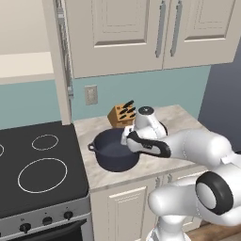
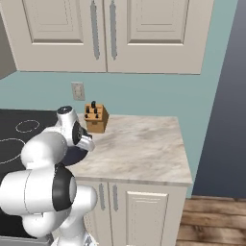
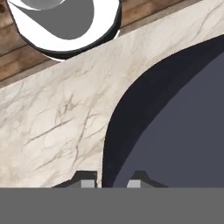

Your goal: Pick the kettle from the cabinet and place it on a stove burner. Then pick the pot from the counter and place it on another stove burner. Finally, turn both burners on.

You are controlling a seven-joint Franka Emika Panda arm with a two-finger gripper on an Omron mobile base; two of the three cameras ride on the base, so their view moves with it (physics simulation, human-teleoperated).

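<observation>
Fingertips of the gripper (image 3: 110,180) stood close together astride the pot's (image 1: 113,150) rim, one dark tip over the marbled stone, the other over the navy interior, so the jaws looked clamped on that near wall. In the left base view the white arm reached across the front of the counter (image 1: 181,122) and bent down onto the pot's right edge, hiding the gripper itself there. The pot sat on the counter, lidless, near the front edge and just right of the black glass cooktop (image 1: 28,141); one small side handle poked out toward the stove. White burner rings (image 1: 42,175) of different sizes marked the cooktop left of the pot, and the ones in view were bare. Behind the pot, against the teal wall, stood a wooden knife block (image 2: 95,118) with dark handles. A wall outlet (image 1: 91,95) sat above and left of the pot. Farther up hung the cream cabinet (image 2: 110,33), its panelled doors shut.
</observation>
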